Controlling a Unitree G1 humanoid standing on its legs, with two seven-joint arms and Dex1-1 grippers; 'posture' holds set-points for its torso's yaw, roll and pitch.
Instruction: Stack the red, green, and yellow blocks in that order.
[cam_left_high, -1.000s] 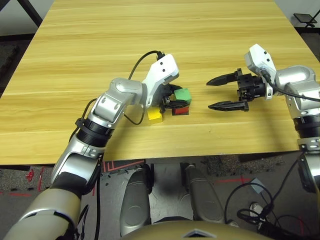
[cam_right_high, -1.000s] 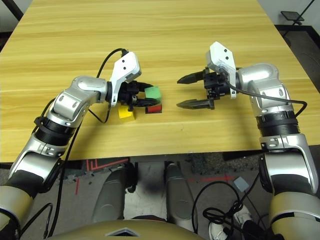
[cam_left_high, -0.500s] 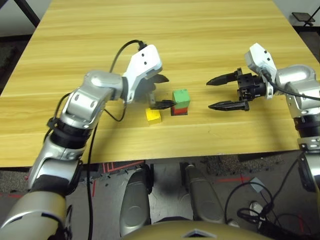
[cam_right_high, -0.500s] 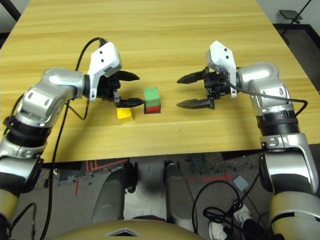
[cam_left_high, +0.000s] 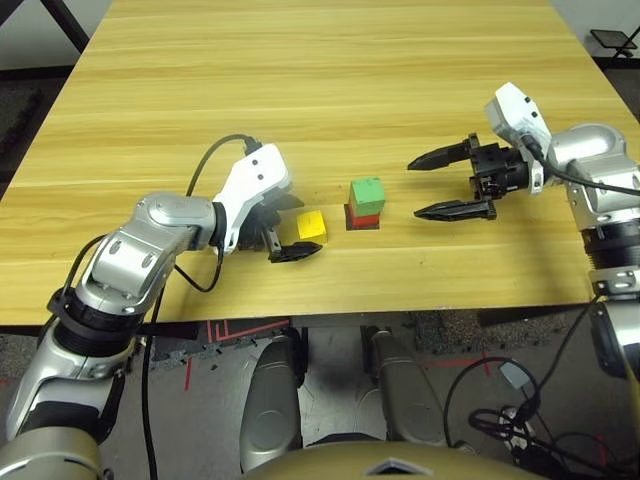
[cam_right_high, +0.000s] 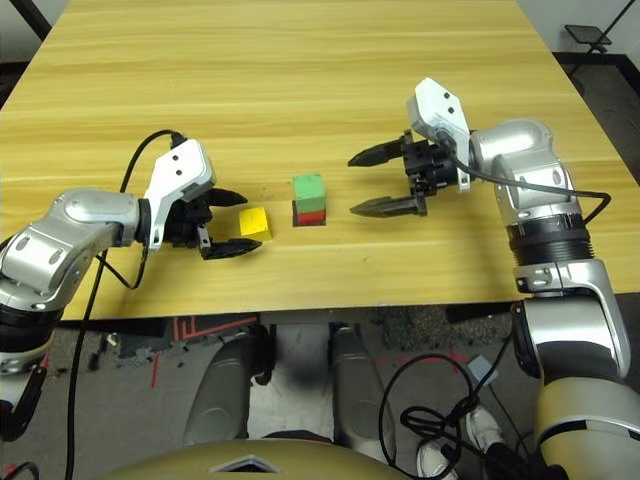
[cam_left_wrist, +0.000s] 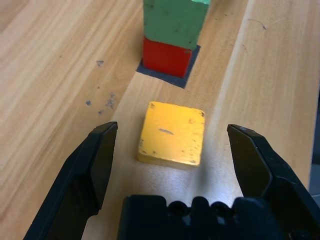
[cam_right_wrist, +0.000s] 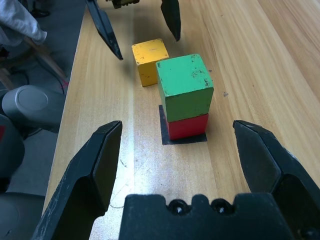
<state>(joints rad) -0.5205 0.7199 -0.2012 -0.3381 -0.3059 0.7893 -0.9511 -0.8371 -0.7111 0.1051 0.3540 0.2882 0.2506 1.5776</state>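
1. Two of the three levels look done: the green block (cam_right_high: 308, 187) sits on the red block (cam_right_high: 312, 215), and the red one rests on a black patch (cam_right_wrist: 183, 137) on the worktop (cam_right_high: 300, 80). The green block is turned a little against the red beneath it, but it sits flat.
2. Left to do, as I judge it: the yellow block (cam_right_high: 253, 222) has to go on top of the green. It lies flat on the worktop just beside the stack, on the robot's left of it, apart from both stacked blocks.
3. The left gripper (cam_left_high: 284, 229) is beside the yellow block, on the side away from the stack, with its fingers (cam_left_wrist: 95, 165) spread wide. In the left wrist view the yellow block lies ahead of and between the two fingertips, with clear gaps on both sides; nothing is held or touched.
4. The right gripper (cam_right_high: 385, 182) hovers on the other side of the stack, some way off it, pointing towards it. Its fingers (cam_right_wrist: 95, 160) are also spread wide and empty, framing the stack in the right wrist view without contact.
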